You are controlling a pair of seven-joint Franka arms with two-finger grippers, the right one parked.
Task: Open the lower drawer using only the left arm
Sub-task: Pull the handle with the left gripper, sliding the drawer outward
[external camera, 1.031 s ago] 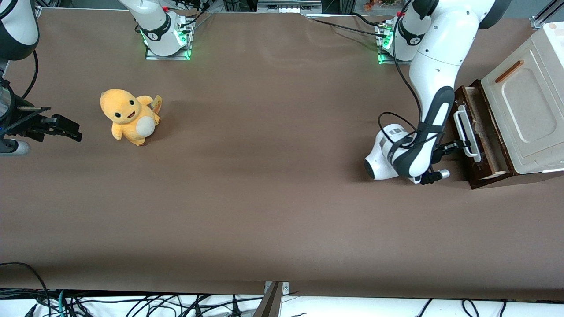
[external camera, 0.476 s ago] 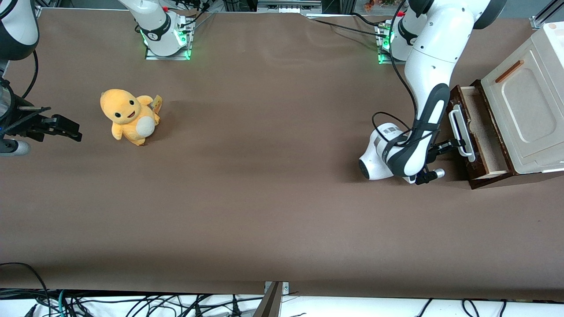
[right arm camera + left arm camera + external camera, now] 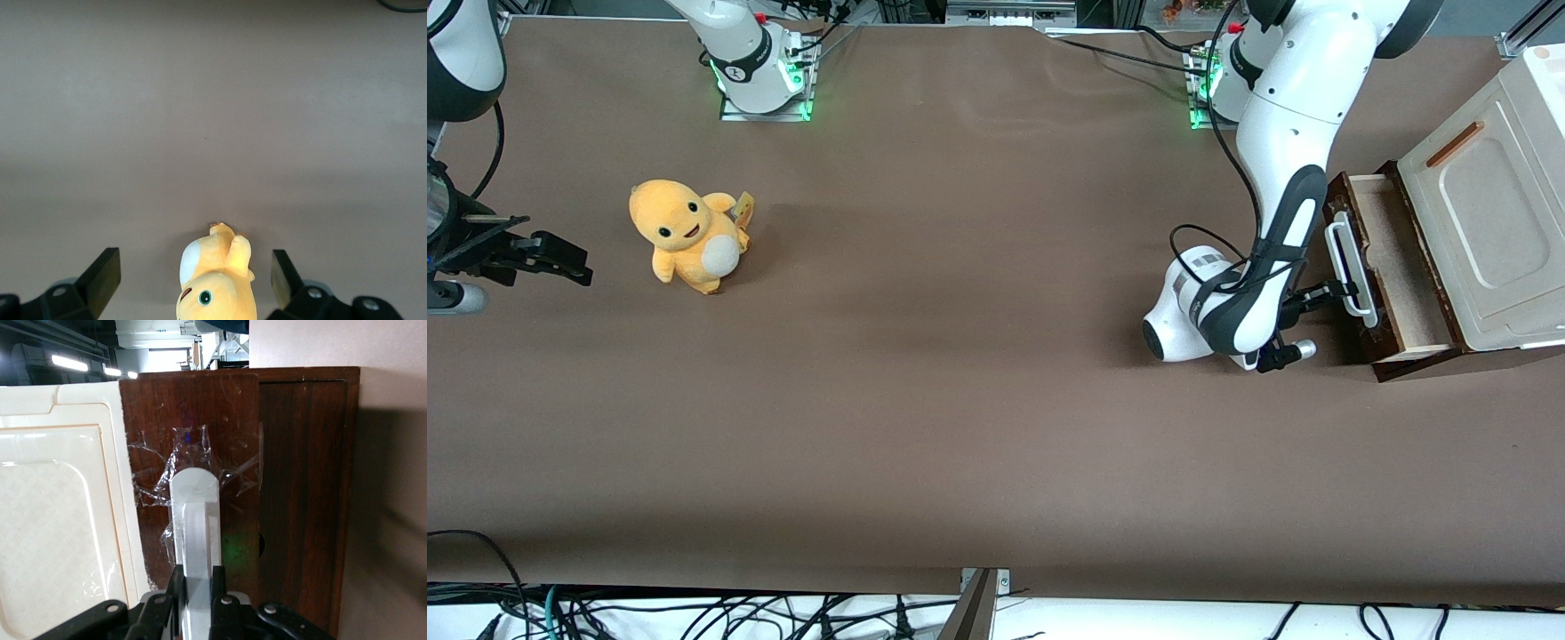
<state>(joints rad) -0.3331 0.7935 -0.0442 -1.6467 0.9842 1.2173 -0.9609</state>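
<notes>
The dark brown wooden lower drawer (image 3: 1387, 267) sits at the working arm's end of the brown table (image 3: 960, 400), pulled partway out from under the cream-white cabinet panel (image 3: 1485, 222) with its short copper-coloured strip (image 3: 1454, 145) — the light tan inside of the drawer shows in the front view. The large white left arm (image 3: 1294, 133) with dark grey joint bands and a looping black cable (image 3: 1209, 267) bends down in front of the drawer, and its small black gripper (image 3: 1334, 289) is clamped on the drawer's white bar handle (image 3: 1350, 267). In the left wrist view the gripper (image 3: 197, 593) has its two black fingers (image 3: 176, 587) pressed against either side of the handle (image 3: 195, 527), with crinkled clear tape (image 3: 153, 487) spread on the dark wood front (image 3: 233, 453) around the bar. Well apart — toward the parked arm's end of the table — an orange plush toy with a white belly (image 3: 687, 235) lies on its back.
</notes>
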